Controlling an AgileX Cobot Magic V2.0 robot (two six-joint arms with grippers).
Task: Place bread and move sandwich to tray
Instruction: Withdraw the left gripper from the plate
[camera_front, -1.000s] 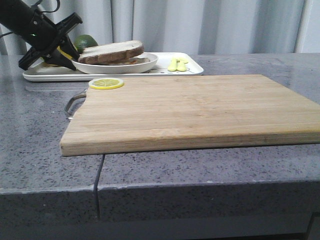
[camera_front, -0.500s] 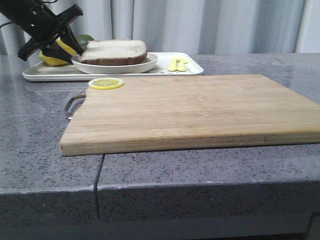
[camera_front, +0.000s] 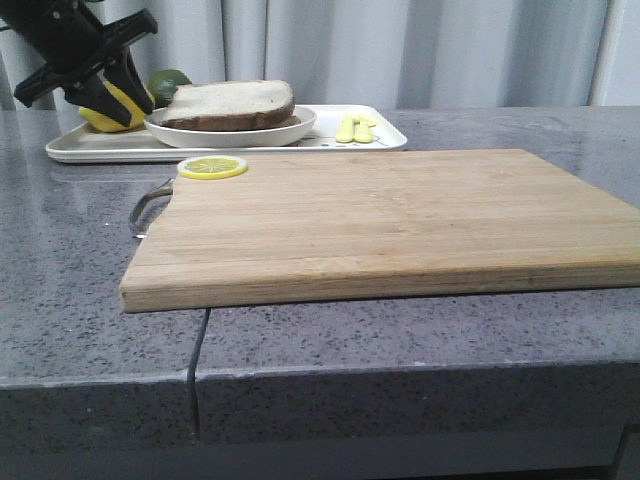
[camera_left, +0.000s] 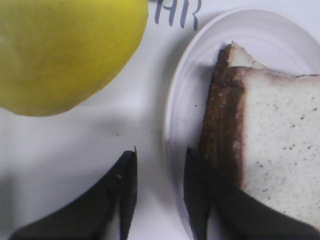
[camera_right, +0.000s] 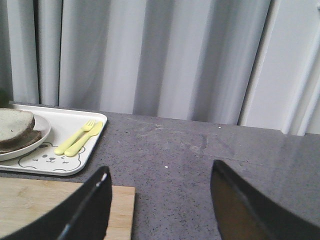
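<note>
Your left end effector (camera_left: 160, 192) hangs over the far left of the tray (camera_front: 75, 147), its fingers a little apart and holding nothing. One finger is over bare tray, the other over the rim of the plate (camera_left: 182, 107). The bread (camera_left: 272, 145) lies on that plate just to the finger's outer side, crust edge facing it and running along the finger line. A lemon (camera_left: 65, 50) sits on the opposite side. Your right end effector (camera_right: 157, 210) is wide open, empty, and well apart from the plate, so the left arm is nearer.
</note>
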